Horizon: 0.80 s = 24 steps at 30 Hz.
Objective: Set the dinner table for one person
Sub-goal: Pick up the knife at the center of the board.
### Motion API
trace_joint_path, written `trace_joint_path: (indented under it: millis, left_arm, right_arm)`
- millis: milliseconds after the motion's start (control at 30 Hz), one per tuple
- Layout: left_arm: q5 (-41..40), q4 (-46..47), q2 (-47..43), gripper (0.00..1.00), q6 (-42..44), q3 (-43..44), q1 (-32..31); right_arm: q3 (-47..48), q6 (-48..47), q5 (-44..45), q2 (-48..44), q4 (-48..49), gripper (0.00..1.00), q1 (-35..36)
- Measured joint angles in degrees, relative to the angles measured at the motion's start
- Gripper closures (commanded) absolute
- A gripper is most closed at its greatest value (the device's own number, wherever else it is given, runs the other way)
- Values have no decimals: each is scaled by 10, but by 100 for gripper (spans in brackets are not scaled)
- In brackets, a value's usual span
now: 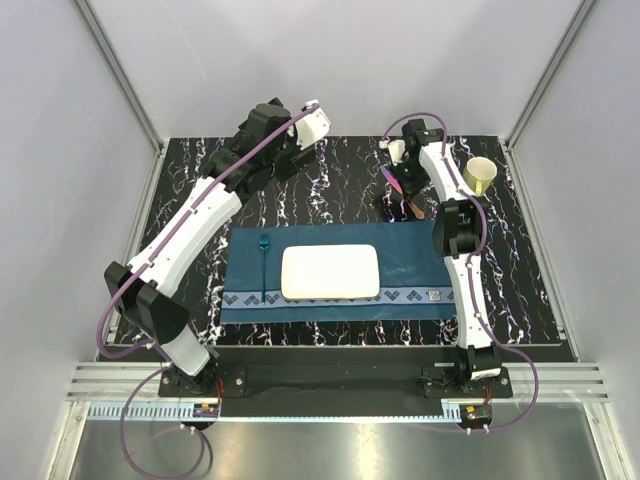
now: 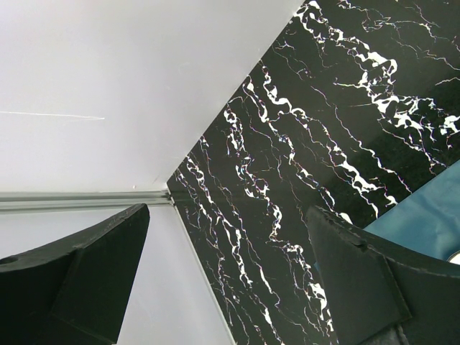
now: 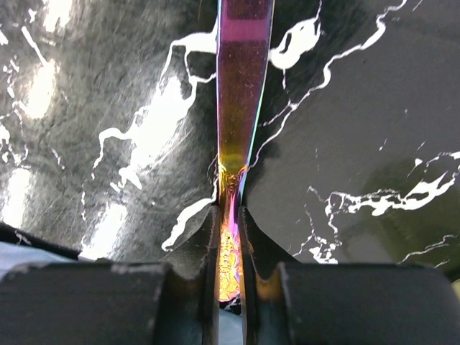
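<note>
The dinner table (image 1: 545, 285) is black with white veins. On it lies a teal placemat (image 1: 405, 265) with a white rectangular plate (image 1: 330, 271) in the middle and a blue fork (image 1: 264, 262) left of the plate. My right gripper (image 1: 400, 185) hangs over the table behind the placemat's right end, shut on an iridescent purple-gold utensil (image 1: 411, 207). In the right wrist view the gripper (image 3: 228, 212) pinches the utensil's handle (image 3: 243, 86), which runs away from the jaws just above the table (image 3: 374, 108). My left gripper (image 1: 280, 160) is open and empty above the back left of the table (image 2: 323, 108); in its own view the gripper (image 2: 228, 210) holds nothing.
A yellow cup (image 1: 480, 177) stands at the back right of the table, beside the right arm. The small white piece at the right gripper is part of its housing. White walls with metal corner posts enclose the table on three sides; a corner of the placemat (image 2: 431, 215) shows in the left wrist view.
</note>
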Motion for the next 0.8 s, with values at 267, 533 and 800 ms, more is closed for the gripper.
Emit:
trace_joint_path:
  millis: [267,533,800]
  left_arm:
    - [1,0,0,1,-2,0,0]
    - [3,0,0,1,-2,0,1]
    - [5,1,0,1,-2,-1,5]
  right_arm:
    - [-12,7,0,-24,-9,100,0]
    - [-12,11,0,-33,-14,100,1]
    - [-69,29,-12,-78,-20,100,1]
